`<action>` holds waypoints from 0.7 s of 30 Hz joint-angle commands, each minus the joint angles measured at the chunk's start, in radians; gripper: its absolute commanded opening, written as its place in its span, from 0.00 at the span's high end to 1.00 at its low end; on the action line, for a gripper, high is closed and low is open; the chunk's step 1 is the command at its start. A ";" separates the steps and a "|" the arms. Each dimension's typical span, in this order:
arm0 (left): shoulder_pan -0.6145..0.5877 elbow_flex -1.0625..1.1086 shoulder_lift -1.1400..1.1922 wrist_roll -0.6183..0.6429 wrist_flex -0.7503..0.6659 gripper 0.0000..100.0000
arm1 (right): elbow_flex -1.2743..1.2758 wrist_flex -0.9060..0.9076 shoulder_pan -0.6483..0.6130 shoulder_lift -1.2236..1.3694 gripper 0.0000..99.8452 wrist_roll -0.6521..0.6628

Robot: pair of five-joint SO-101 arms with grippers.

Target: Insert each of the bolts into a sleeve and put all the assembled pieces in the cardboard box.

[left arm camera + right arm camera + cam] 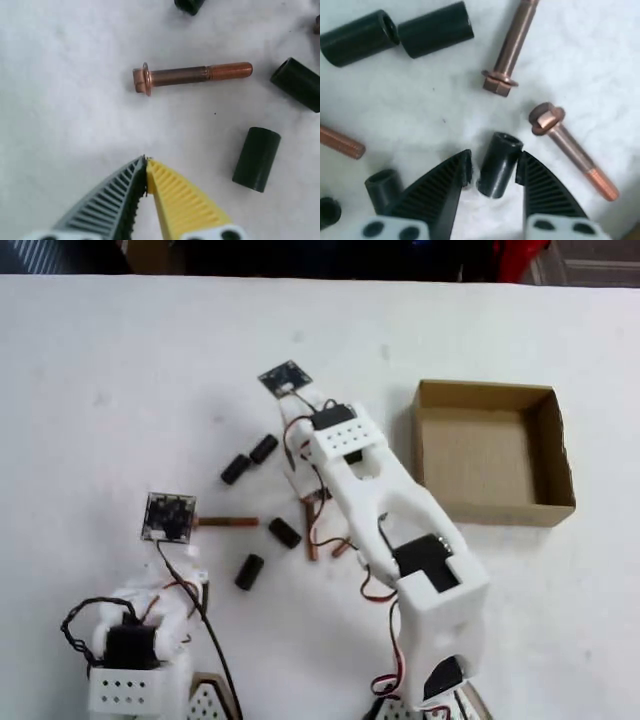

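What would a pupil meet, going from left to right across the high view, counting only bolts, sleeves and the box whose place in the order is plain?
first bolt → sleeve → second bolt → cardboard box
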 commanded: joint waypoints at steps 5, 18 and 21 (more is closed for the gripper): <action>-0.002 -0.002 -0.010 0.000 0.002 0.98 | -0.114 -0.005 0.033 0.114 0.86 -0.005; -0.002 -0.002 -0.010 0.000 0.002 0.98 | -0.244 0.150 0.038 0.128 0.86 0.000; -0.002 -0.002 -0.010 0.000 0.002 0.98 | -0.255 0.174 0.038 0.128 0.86 0.000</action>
